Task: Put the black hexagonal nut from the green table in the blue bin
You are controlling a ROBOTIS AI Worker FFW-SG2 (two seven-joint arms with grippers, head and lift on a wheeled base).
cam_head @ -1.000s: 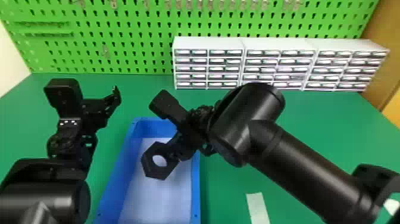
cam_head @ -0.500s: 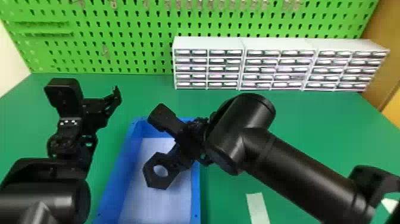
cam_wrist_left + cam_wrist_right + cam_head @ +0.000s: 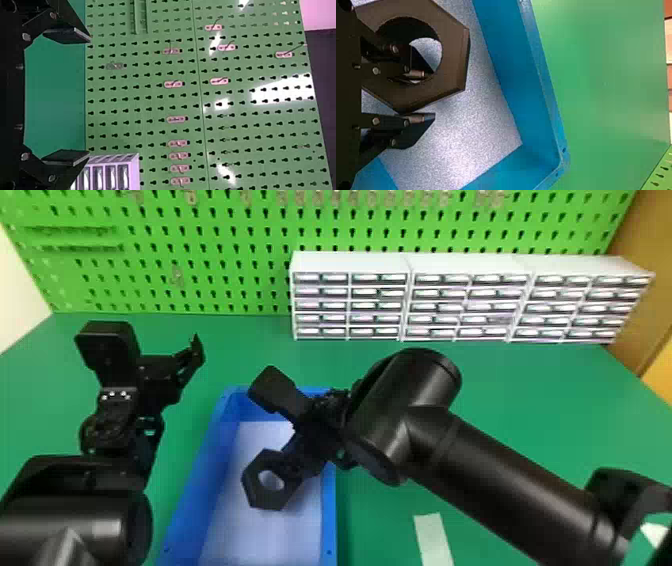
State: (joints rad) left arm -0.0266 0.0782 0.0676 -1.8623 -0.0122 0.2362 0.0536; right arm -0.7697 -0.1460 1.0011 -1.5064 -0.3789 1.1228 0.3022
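Right gripper (image 3: pixel 432 95) clamps the black hexagonal nut (image 3: pixel 454 59): one finger through the hole, the other outside, so the ring's wall is pinched and most of the nut sticks out free. Head view: nut at 8 o'clock from that gripper's wrist, within the blue bin's (image 3: pixel 328 530) outline, presumably so letting go drops it inside. Height over the pale bin floor (image 3: pixel 474 130) is hard to judge, maybe low. Left gripper (image 3: pixel 88 97), fingers apart, nothing between, sits at 11 o'clock from the bin, likely out of the way. White drawer cabinets (image 3: pixel 470 265) at 1 o'clock, pale strip (image 3: pixel 432 537) at 4, on green table (image 3: pixel 525 405). Next, probably release; threaded finger could drag the nut.
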